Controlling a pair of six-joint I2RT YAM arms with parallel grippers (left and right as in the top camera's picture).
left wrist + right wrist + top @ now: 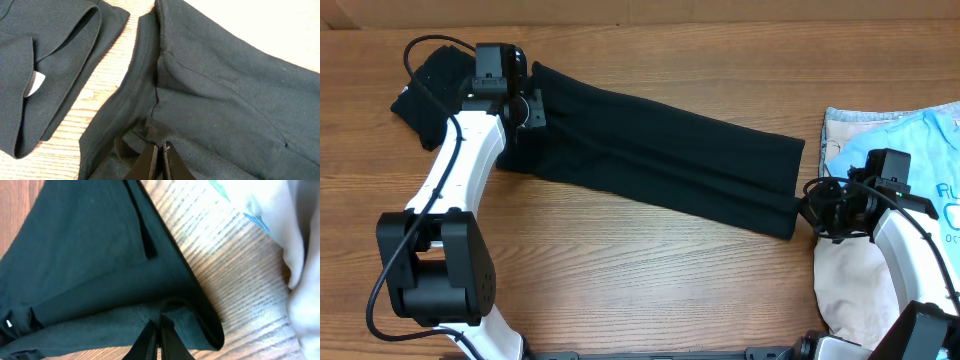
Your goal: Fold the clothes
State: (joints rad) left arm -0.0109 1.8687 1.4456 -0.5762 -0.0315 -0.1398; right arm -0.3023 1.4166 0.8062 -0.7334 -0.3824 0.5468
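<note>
I see a long black cloth (660, 150) lying on the brown wooden table (620, 280). It runs from the top left toward the right side, sloping down a little, and it looks pulled out straight between my two arms. My left gripper (527, 108) sits at the left end of the cloth. In the left wrist view its two fingers (145, 162) are pressed close together with a bit of black cloth pinched between them, and the cloth bunches into small folds right there. My right gripper (812, 208) is at the right end, at the lower corner. In the right wrist view its fingers (170, 342) are also pressed close together, with the edge of the black cloth caught between them, and the corner curls up around them. Just beside the left end, at the top left of the table, lies a smaller black cloth (425, 85) that is folded over, with a little white tag (34, 82) peeking out of it. On the far right there is a light blue shirt (910, 140), and below it a pale cream cloth (850, 290). Both are close to my right arm but apart from the long black cloth.
</note>
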